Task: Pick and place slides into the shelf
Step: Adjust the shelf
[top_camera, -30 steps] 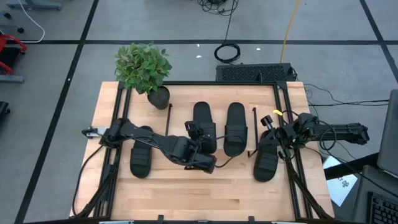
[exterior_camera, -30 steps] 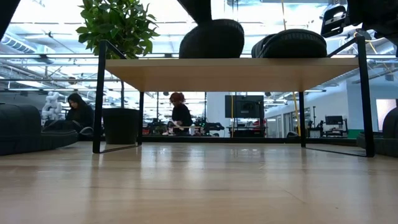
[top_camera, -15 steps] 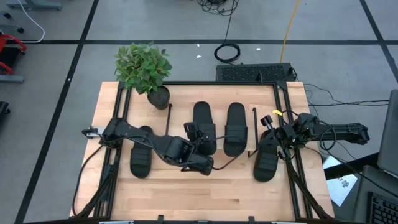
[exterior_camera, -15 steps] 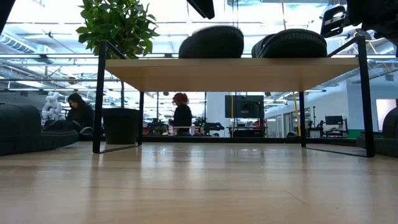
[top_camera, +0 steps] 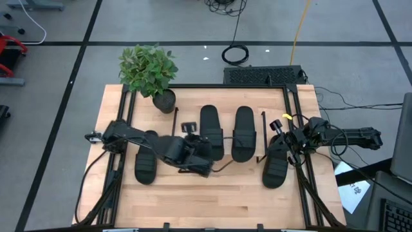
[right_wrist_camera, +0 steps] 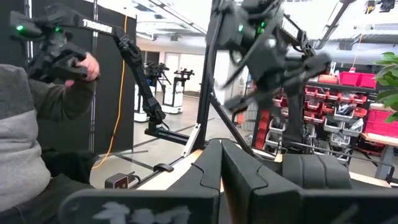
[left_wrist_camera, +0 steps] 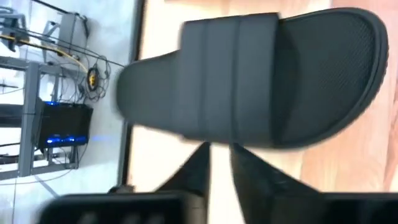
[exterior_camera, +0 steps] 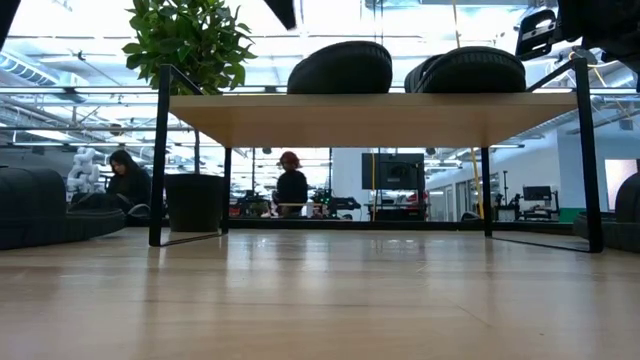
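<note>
The left pincer [top_camera: 188, 128] has drawn back from the left slide on the shelf [top_camera: 210, 131] and now sits empty, fingers nearly together, beside it. Two slides rest on the shelf [exterior_camera: 375, 112]; one lies near the bench's left edge [top_camera: 146, 165]. The right pincer [top_camera: 288, 143] hangs closed over the right-edge slide [top_camera: 275, 164].

Shelf [top_camera: 187, 96] top: two slides [top_camera: 211, 129] fill the middle; bare board beside the plant [top_camera: 149, 69] (my approach lane).

A robotics lab — open-plan and brightly lit. Spare robot arms [right_wrist_camera: 273, 43] stand on frames, red parts bins [right_wrist_camera: 348, 81] behind. A person [exterior_camera: 291, 185] works at a distant bench.
</note>
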You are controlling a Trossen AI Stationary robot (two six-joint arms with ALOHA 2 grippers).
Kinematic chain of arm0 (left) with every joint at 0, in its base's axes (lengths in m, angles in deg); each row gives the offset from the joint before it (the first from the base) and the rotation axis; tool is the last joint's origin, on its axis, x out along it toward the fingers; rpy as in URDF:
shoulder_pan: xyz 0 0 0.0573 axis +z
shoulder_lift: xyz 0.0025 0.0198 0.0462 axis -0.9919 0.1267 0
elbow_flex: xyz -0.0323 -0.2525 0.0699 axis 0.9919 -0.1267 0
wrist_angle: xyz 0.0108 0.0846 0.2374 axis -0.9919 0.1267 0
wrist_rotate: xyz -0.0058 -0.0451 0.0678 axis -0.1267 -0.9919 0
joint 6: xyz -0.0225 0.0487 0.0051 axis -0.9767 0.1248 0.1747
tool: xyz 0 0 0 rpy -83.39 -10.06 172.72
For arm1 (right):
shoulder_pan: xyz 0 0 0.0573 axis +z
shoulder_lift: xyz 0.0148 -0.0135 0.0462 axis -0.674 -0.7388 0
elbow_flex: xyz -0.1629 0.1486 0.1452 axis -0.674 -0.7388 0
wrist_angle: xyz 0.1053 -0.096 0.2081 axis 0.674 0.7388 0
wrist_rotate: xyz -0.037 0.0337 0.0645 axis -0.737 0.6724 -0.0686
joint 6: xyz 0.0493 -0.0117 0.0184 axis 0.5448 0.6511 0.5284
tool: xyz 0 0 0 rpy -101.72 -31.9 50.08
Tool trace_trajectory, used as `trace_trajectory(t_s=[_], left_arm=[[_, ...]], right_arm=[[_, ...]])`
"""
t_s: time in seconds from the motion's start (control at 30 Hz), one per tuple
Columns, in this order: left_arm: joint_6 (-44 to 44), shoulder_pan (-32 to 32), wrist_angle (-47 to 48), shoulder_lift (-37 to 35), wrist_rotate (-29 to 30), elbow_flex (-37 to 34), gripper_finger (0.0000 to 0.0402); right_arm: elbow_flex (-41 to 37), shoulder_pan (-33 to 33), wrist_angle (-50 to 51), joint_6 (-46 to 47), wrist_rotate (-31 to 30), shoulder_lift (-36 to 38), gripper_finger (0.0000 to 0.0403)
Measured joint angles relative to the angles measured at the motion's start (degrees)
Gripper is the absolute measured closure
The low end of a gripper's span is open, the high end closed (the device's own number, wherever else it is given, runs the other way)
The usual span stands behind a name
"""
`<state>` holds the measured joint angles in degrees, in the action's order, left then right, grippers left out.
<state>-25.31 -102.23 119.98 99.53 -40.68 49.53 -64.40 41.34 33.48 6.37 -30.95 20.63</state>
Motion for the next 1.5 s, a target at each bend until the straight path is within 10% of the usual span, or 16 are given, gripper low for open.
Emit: trace_trajectory(t_s=[0.33,0.83,1.2,1.5], left_arm=[[-3.44,2.25,3.46,-15.0,-3.85,-1.22,0.0371],[19.21,11.65,-2.73,-17.97,-21.71,-1.4,0.0353],[33.0,12.86,-3.85,-17.9,-21.84,-1.4,0.0353],[22.4,13.16,-4.75,-17.91,-18.7,-1.4,0.0353]], right_arm=[[-0.01,0.01,-0.5,0.15,-0.24,0.02,0.0403],[0.0,0.01,-0.87,-0.44,-0.26,0.02,0.0403],[-0.02,-0.01,-0.83,-0.11,-0.28,0.02,0.0403],[0.0,-0.01,-0.81,-0.13,-0.28,0.02,0.0403]])
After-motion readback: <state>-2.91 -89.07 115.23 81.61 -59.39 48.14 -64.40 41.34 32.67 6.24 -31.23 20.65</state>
